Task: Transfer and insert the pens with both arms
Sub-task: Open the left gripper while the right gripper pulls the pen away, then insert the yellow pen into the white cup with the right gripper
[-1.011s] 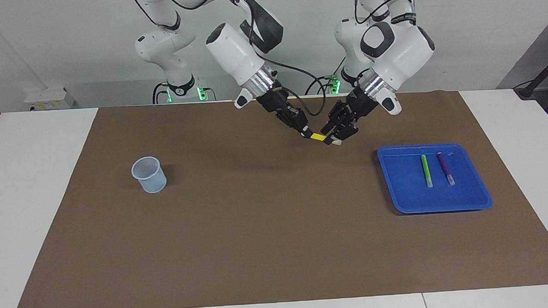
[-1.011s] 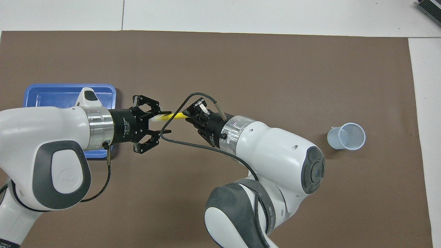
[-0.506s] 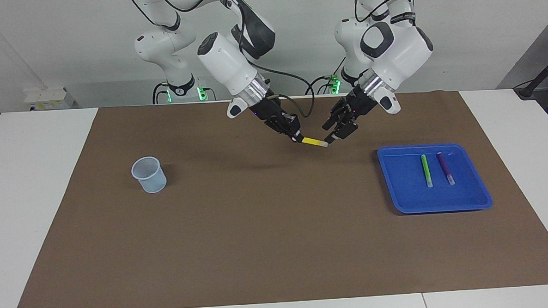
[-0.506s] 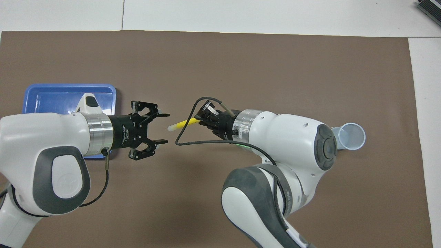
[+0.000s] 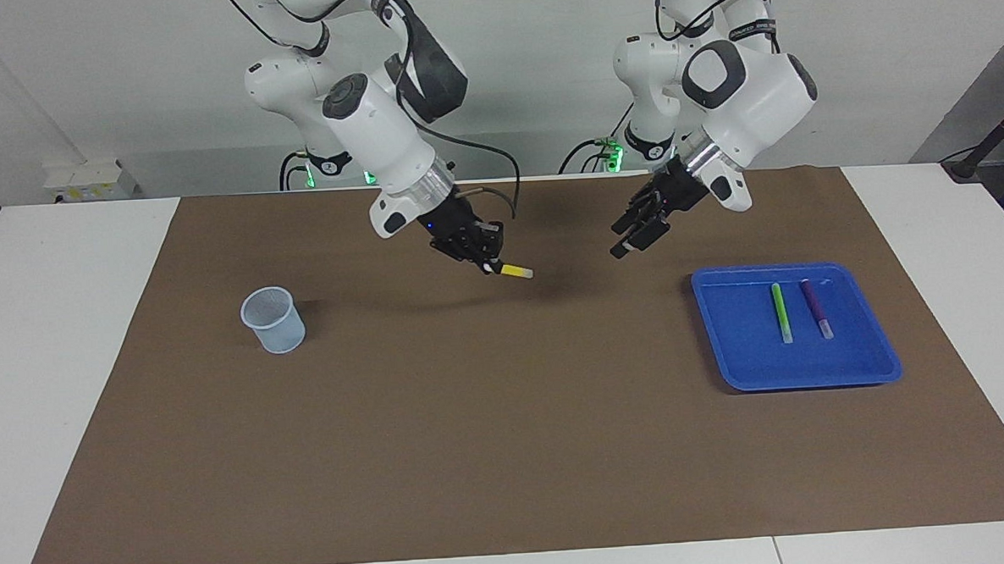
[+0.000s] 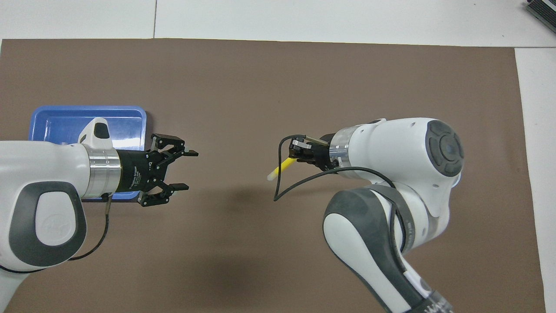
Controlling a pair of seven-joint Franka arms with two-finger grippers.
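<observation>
Right black two-finger gripper clamped on slim yellow marker pen over brown mat, left black gripper fingers apart, empty, at three o'clock of it in the facing view

The right gripper, at about three o'clock from the mat's middle, is clamped on the yellow pen, whose pale cap end points toward seven o'clock, over the brown mat. The left gripper, at nine o'clock, has its fingers spread and holds nothing, well apart from the pen. The blue tray, partly covered by the left arm, shows at ten o'clock.
</observation>
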